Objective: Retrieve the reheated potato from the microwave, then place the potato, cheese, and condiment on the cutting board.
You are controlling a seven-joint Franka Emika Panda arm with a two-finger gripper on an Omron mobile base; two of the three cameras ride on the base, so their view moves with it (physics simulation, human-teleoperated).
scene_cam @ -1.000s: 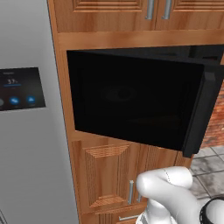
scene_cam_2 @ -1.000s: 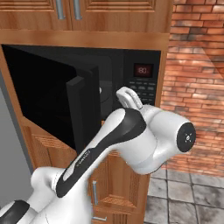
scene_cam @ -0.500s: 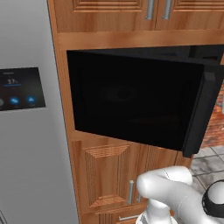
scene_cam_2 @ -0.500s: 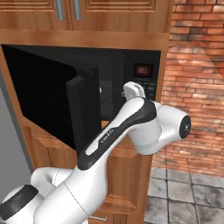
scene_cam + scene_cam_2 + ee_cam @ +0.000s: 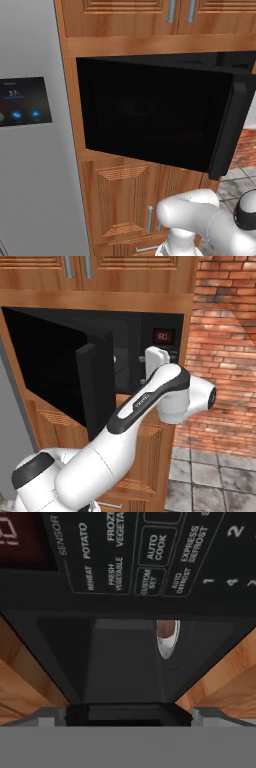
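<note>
Fridge panel (image 5: 25,101): far left, grey door with a small lit display; not part of the task.
Microwave door (image 5: 150,117): swung out on its left hinge, dark glass toward the left base camera, free edge at the right.
Microwave (image 5: 150,346): cavity open between the door edge and the keypad panel (image 5: 165,338); a pale plate rim (image 5: 114,359) shows just inside.
Potato (image 5: 166,628): in the hand view, a brownish lump on the white plate (image 5: 168,644), deep in the cavity beside the keypad.
Gripper (image 5: 152,363): at the mouth of the opening, level with the keypad.
Fingers: spread wide, nothing between them.
Step in hand: reaching in for the potato.
Doing it well: judged, move left clear of the keypad first, then enter straight, keeping off the door edge; straddle the potato with the fingers, not the plate rim, and close only once it sits between them.
Risk: pushing the plate backward.
</note>
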